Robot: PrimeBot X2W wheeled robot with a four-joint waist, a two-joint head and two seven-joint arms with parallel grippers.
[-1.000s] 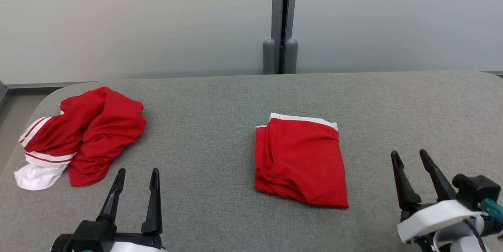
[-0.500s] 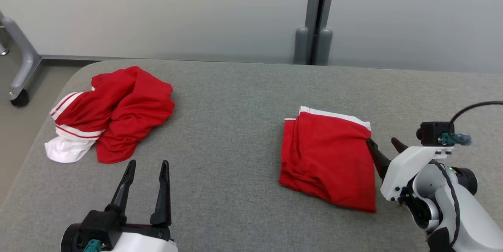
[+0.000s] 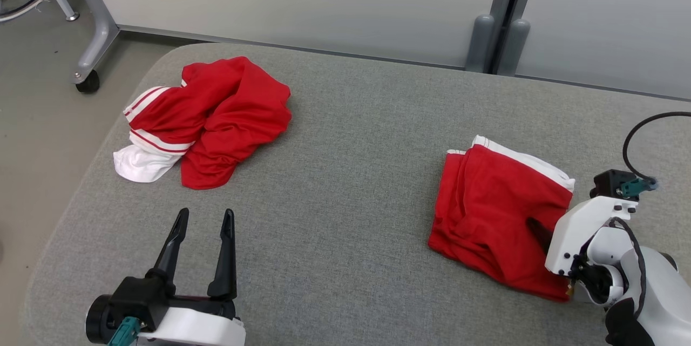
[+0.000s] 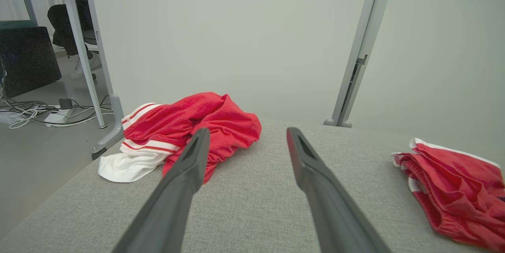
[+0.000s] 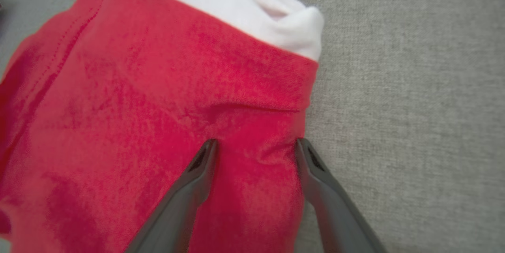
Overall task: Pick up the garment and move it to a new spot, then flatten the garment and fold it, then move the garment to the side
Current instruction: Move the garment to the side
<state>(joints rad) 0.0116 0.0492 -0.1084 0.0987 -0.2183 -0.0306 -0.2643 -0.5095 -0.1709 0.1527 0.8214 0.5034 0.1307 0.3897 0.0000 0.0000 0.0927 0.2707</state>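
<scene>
The garment (image 3: 496, 211), red with a white band, lies folded on the right part of the grey padded table (image 3: 351, 173). It also shows in the left wrist view at the far right (image 4: 453, 190). My right gripper (image 3: 540, 227) stands open over its right edge. In the right wrist view, both fingertips of that gripper (image 5: 255, 141) rest on or just above the red cloth (image 5: 158, 107), with nothing pinched between them. My left gripper (image 3: 206, 212) hovers open and empty near the front left of the table, also seen from its wrist (image 4: 247, 130).
A second red and white garment (image 3: 216, 114) lies crumpled at the table's far left corner (image 4: 197, 122). A wheeled frame leg (image 3: 89, 81) stands on the floor beyond that corner. A grey partition post (image 3: 502, 33) rises behind the table. A person's legs (image 4: 75, 28) show under a desk.
The head camera has swung, shifting the whole picture to the right. My right gripper has moved in from the right onto the folded garment's right edge. The left gripper has shifted a little and sunk slightly.
</scene>
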